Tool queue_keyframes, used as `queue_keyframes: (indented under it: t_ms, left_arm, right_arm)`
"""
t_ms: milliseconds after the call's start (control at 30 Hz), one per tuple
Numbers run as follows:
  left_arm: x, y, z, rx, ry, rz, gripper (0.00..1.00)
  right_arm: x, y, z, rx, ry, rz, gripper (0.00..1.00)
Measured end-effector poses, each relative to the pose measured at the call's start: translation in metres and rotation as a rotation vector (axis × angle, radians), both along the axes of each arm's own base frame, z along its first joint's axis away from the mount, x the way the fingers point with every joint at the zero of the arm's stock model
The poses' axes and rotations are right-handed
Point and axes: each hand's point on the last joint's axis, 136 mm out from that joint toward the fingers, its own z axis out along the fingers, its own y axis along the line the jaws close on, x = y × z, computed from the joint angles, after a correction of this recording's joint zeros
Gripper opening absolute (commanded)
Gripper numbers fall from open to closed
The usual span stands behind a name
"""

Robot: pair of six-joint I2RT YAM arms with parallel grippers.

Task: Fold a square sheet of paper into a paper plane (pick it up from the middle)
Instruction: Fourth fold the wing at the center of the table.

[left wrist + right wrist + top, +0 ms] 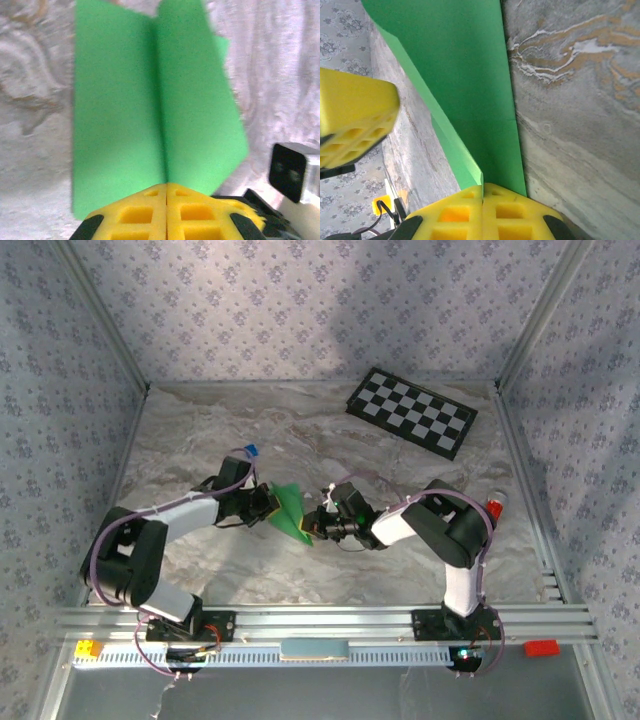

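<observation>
The square sheet of paper [290,508] is bright green and folded along a centre crease into a pointed paper plane shape. It rests on the marbled table between my two grippers. My left gripper [268,504] is shut on nothing, just above the paper; in the left wrist view the crease of the paper [150,115] runs straight towards the closed yellow pads [150,215], with the two flaps spreading to either side. My right gripper [312,523] is shut on one end, where the folded green layers [470,90] enter its closed pads [455,215]. The left gripper's yellow finger [355,125] shows at the left of the right wrist view.
A black-and-white checkerboard [411,411] lies at the back right. A tiny blue block [251,451] sits behind the left arm. A red-tipped object [494,506] is beside the right arm. Yellow [88,648] and red [541,647] bricks rest on the front rail.
</observation>
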Motion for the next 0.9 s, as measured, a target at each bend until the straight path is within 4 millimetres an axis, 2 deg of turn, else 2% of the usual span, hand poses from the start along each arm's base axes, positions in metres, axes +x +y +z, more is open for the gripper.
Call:
queue_keyframes:
  t_ms: [267,567,900]
  left_arm:
    - [0.003,-0.021,0.012,-0.091,-0.049,-0.105,0.06]
    - [0.008,-0.038,0.004,-0.144,-0.032,-0.156,0.06]
    - [0.008,-0.039,-0.01,-0.128,-0.013,-0.154,0.05]
  right_arm:
    - [0.0,0.0,0.0,0.007,0.003,0.004,0.0]
    - [0.0,0.0,0.0,0.01,0.011,0.003,0.0]
    - [0.0,-0.001,-0.001,0.013,0.016,0.007,0.0]
